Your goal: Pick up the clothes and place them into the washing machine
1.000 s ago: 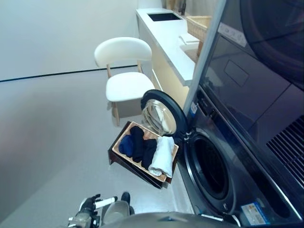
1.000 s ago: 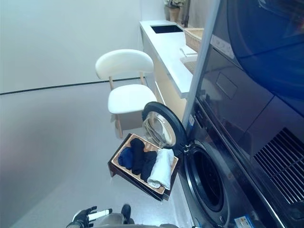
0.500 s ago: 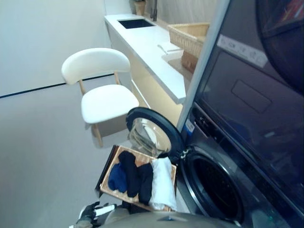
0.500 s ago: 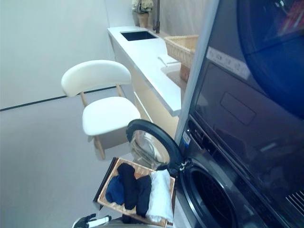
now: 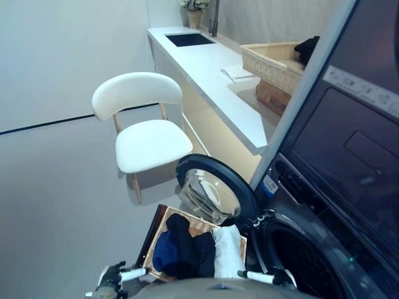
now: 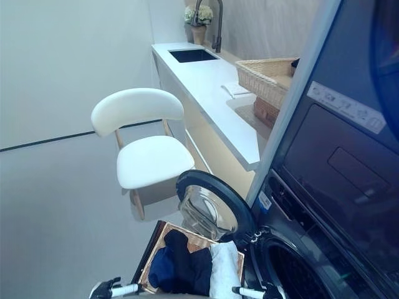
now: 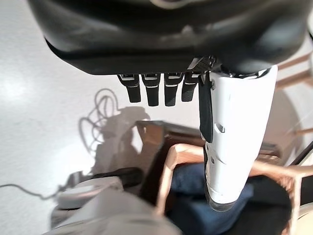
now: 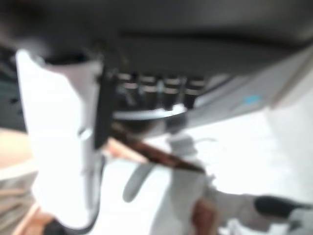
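Now, basket [image 5: 159, 225]: dark and white clothes [image 5: 198, 252] inside, beyond both hands' fingertips.
Washer [image 5: 293, 255]: door [image 5: 215, 190] open.
Left hand [image 7: 166, 54]: fingers relaxed, empty.
Right hand [image 8: 146, 63]: fingers relaxed, empty.

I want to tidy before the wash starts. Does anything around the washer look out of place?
Nothing looks spilled or damaged. The clothes lie inside the wooden crate on the floor, and the washer door hangs open beside it. One dark item sits in the wicker basket on the counter, apart from the rest.

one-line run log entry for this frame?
stage: pre-grasp | clothes: in basket | washer door: open | left hand: open, empty | right hand: open, empty
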Tool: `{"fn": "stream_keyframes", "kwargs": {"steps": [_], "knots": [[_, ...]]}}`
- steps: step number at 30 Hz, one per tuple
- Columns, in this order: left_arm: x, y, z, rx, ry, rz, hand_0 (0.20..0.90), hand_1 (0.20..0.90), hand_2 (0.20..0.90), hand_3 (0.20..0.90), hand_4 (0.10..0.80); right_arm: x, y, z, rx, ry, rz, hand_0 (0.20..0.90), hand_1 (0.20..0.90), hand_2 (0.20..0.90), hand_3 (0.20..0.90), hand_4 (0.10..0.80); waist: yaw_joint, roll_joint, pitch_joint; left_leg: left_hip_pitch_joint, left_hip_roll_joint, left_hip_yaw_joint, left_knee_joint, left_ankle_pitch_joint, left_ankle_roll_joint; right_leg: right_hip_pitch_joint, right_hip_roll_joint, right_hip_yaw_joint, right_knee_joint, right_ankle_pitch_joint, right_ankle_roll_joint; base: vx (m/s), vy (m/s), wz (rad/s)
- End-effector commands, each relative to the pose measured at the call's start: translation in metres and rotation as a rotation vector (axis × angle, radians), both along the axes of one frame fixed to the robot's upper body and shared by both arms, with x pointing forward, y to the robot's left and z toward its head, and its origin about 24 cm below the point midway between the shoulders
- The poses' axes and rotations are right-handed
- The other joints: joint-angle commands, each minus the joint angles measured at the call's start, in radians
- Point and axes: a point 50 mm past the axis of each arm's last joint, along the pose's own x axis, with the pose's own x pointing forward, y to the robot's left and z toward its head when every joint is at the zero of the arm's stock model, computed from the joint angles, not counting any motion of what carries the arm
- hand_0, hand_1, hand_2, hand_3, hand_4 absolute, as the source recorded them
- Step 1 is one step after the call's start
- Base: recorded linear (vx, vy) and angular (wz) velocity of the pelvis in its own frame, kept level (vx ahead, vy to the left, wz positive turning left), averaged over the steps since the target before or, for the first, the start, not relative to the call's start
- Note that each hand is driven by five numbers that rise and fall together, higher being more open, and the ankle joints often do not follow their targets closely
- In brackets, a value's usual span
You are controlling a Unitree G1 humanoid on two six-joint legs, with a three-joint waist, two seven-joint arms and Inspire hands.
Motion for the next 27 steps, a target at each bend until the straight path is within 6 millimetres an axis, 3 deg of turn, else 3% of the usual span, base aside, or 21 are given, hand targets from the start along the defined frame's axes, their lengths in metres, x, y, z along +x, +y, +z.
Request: {"fn": "stream_keyframes", "kwargs": {"steps": [1, 2, 3, 4, 6, 8, 9, 10, 12, 13, 15, 17, 18, 27], "knots": [[0.018, 0.013, 0.007, 0.032, -0.066, 0.025, 0.9, 0.9, 0.9, 0.9, 0.8, -0.002, -0.033, 0.009, -0.086, -0.029, -0.008, 0.9, 0.9, 0.9, 0.9, 0.8, 0.031, 0.032, -0.003, -0.16, 0.114, -0.047, 0.133, 0.045, -0.094, 0.025, 0.018, 0.019, -0.008, 0.087, -0.013, -0.105, -0.112, 0.03], [0.018, 0.013, 0.007, 0.029, -0.069, 0.031, 0.9, 0.9, 0.9, 0.9, 0.8, -0.001, -0.032, 0.009, -0.086, -0.029, -0.006, 0.9, 0.9, 0.9, 0.9, 0.8, 0.036, 0.038, 0.009, -0.168, 0.126, -0.052, 0.143, 0.057, -0.1, 0.028, 0.032, 0.015, -0.002, 0.052, -0.03, -0.327, -0.298, 0.2], [0.02, 0.013, 0.007, 0.025, -0.072, 0.041, 0.9, 0.9, 0.9, 0.9, 0.8, 0.002, -0.032, 0.01, -0.088, -0.043, -0.007, 0.9, 0.9, 0.9, 0.9, 0.8, 0.039, 0.051, 0.05, -0.18, 0.157, -0.066, 0.128, 0.126, -0.13, 0.019, 0.081, 0.002, 0.009, 0.015, -0.066, -0.29, -0.256, 0.2], [0.02, 0.013, 0.007, 0.025, -0.072, 0.041, 0.9, 0.9, 0.9, 0.9, 0.8, 0.002, -0.032, 0.01, -0.088, -0.043, -0.007, 0.9, 0.9, 0.9, 0.9, 0.8, 0.039, 0.052, 0.051, -0.179, 0.158, -0.067, 0.127, 0.128, -0.13, 0.018, 0.082, 0.002, 0.01, 0.015, -0.066, -0.326, -0.263, 0.3], [0.022, 0.011, 0.007, 0.02, -0.068, 0.019, 0.9, 0.9, 0.9, 0.9, 0.8, 0.001, -0.035, 0.01, -0.096, -0.042, -0.003, 0.9, 0.9, 0.9, 0.9, 0.8, 0.035, 0.057, 0.103, -0.181, 0.176, -0.122, 0.068, 0.188, -0.156, -0.018, 0.137, -0.024, 0.03, 0.008, -0.086, -0.395, -0.263, 0.49], [0.027, 0.01, 0.007, 0.021, -0.079, 0.017, 0.9, 0.9, 0.9, 0.9, 0.8, 0.001, -0.039, 0.012, -0.107, -0.044, -0.015, 0.9, 0.9, 0.9, 0.9, 0.8, 0.021, 0.047, 0.123, -0.18, 0.171, -0.097, 0.113, 0.155, -0.146, -0.041, 0.143, -0.039, 0.041, 0.024, -0.091, -0.325, -0.175, 0.49], [0.03, 0.011, 0.008, 0.022, -0.09, 0.019, 0.9, 0.9, 0.9, 0.9, 0.8, 0.001, -0.042, 0.013, -0.114, -0.044, -0.023, 0.9, 0.9, 0.9, 0.9, 0.8, 0.013, 0.04, 0.126, -0.177, 0.165, -0.081, 0.148, 0.129, -0.139, -0.06, 0.142, -0.051, 0.044, 0.038, -0.091, -0.313, -0.13, 0.46], [0.034, 0.013, 0.01, 0.023, -0.112, 0.035, 0.9, 0.9, 0.9, 0.9, 0.8, -0.007, -0.047, 0.014, -0.125, -0.025, -0.048, 0.9, 0.9, 0.9, 0.9, 0.8, -0.002, 0.016, 0.125, -0.164, 0.144, -0.046, 0.257, 0.038, -0.119, -0.092, 0.127, -0.072, 0.033, 0.078, -0.092, -0.312, -0.131, 0.46], [0.034, 0.014, 0.01, 0.017, -0.119, 0.041, 0.9, 0.9, 0.9, 0.9, 0.8, -0.01, -0.05, 0.014, -0.129, -0.018, -0.06, 0.9, 0.9, 0.9, 0.9, 0.8, -0.008, 0.012, 0.117, -0.156, 0.136, -0.048, 0.285, 0.01, -0.116, -0.106, 0.123, -0.078, 0.026, 0.091, -0.091, -0.221, -0.052, 0.39], [0.037, 0.015, 0.011, 0.015, -0.128, 0.044, 0.9, 0.9, 0.9, 0.9, 0.8, -0.016, -0.055, 0.015, -0.138, -0.001, -0.081, 0.9, 0.9, 0.9, 0.9, 0.8, -0.021, 0.007, 0.105, -0.108, 0.103, -0.073, 0.336, -0.059, -0.108, -0.128, 0.11, -0.086, 0.016, 0.109, -0.092, -0.192, 0.018, 0.44], [0.036, 0.016, 0.011, 0.014, -0.125, 0.046, 0.9, 0.9, 0.9, 0.9, 0.8, -0.019, -0.056, 0.015, -0.138, 0.009, -0.081, 0.9, 0.9, 0.9, 0.9, 0.8, -0.036, 0.017, 0.075, -0.001, 0.085, -0.092, 0.235, -0.111, -0.101, -0.151, 0.112, -0.098, 0.002, 0.122, -0.084, -0.082, 0.061, 0.38], [0.036, 0.016, 0.011, 0.013, -0.124, 0.046, 0.9, 0.9, 0.9, 0.9, 0.8, -0.019, -0.056, 0.015, -0.138, 0.01, -0.08, 0.9, 0.9, 0.9, 0.9, 0.8, -0.036, 0.017, 0.08, 0.007, 0.084, -0.092, 0.231, -0.11, -0.101, -0.145, 0.111, -0.099, 0.001, 0.121, -0.084, -0.012, 0.071, 0.23], [0.037, 0.017, 0.012, 0.018, -0.122, 0.024, 0.9, 0.9, 0.9, 0.9, 0.8, -0.023, -0.055, 0.015, -0.132, 0.013, -0.081, 0.9, 0.9, 0.9, 0.9, 0.8, -0.054, 0.031, 0.052, 0.065, 0.083, -0.099, 0.099, -0.114, -0.098, -0.152, 0.107, -0.117, -0.025, 0.125, -0.065, -0.019, 0.141, 0.31], [0.026, 0.019, 0.01, 0.019, -0.093, 0.027, 0.9, 0.9, 0.9, 0.9, 0.8, -0.025, -0.051, 0.013, -0.117, 0.024, -0.072, 0.9, 0.9, 0.9, 0.9, 0.8, -0.055, 0.05, 0.038, 0.105, 0.069, -0.092, 0.046, -0.123, -0.09, -0.136, 0.061, -0.114, -0.048, 0.144, -0.038, -0.006, 0.094, -0.02]]}}
